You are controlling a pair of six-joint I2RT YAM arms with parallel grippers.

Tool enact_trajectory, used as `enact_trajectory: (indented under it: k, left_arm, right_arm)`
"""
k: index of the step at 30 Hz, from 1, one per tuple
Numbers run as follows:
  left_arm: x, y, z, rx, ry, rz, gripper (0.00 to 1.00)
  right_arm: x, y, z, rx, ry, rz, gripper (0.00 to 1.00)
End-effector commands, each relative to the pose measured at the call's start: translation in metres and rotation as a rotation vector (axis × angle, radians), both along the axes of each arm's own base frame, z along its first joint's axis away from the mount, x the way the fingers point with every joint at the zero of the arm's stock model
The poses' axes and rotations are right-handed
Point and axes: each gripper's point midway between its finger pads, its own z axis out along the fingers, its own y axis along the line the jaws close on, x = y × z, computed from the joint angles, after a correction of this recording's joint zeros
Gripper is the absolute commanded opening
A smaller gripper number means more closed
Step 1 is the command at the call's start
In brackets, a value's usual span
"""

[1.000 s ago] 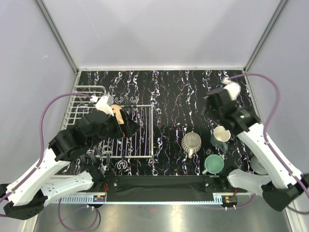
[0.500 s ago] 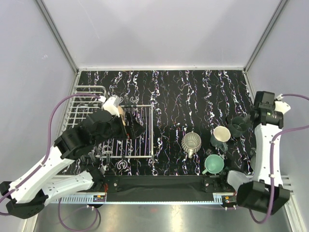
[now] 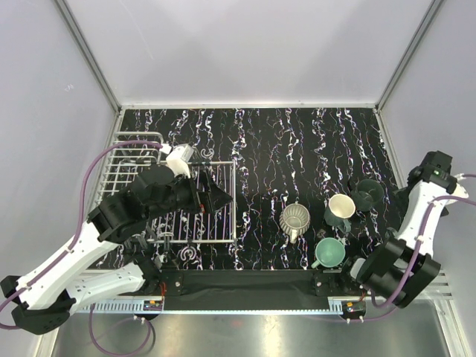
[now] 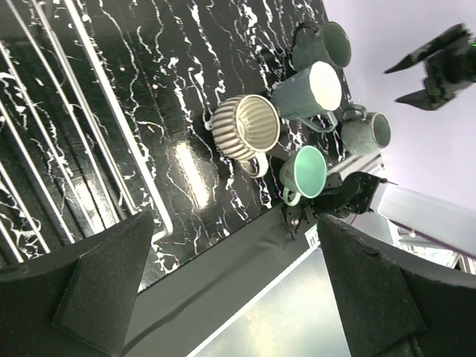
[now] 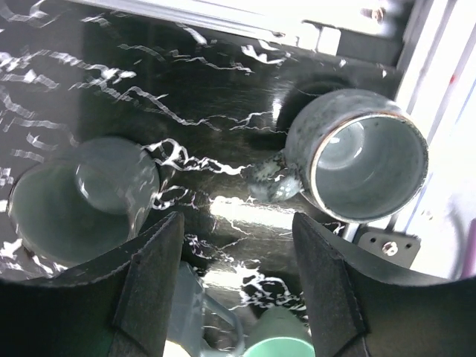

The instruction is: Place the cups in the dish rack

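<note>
In the top view, the dish rack is seen at the left of the table, and the left gripper hangs over its flat grid part. The cups are gathered at the right, well apart from the rack: a ribbed grey-beige cup, a teal cup with pale inside, a dark teal cup and a mint green cup.

In the left wrist view, the fingers are spread wide and nothing is held between them.

In the right wrist view, the right gripper is placed above the gap between the dark teal cup and a speckled grey cup. Its fingers are apart and empty.

The cups are judged stiff, glazed, probably slippery and breakable, but light. A hold across the rim wall is advised, one finger inside and one outside, away from the handle.
</note>
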Motion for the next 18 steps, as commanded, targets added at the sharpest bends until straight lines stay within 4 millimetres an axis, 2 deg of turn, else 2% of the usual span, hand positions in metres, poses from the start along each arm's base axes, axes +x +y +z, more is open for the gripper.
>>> enact_trajectory:
  k: [1,4,9,13,18]
  left_arm:
    - [-0.002,-0.011,0.031,-0.093,-0.065,-0.051,0.99]
    - [-0.005,-0.01,0.035,-0.092,-0.072,-0.06,0.99]
    - [-0.007,-0.012,0.039,-0.099,-0.078,-0.083,0.99]
    - [-0.01,-0.015,0.036,-0.092,-0.066,-0.11,0.99]
    - [-0.011,-0.018,0.032,-0.095,-0.061,-0.124,0.99]
  right_arm:
    - [0.006,-0.007,0.003,0.044,-0.075,-0.094,0.67]
    - [-0.004,-0.019,-0.002,0.019,-0.05,-0.151,0.65]
    - [-0.012,-0.016,-0.026,0.078,-0.059,-0.193,0.63]
    - [-0.027,-0.021,-0.027,0.022,-0.023,-0.215,0.63]
    - [-0.031,-0.021,-0.034,0.011,-0.018,-0.232,0.64]
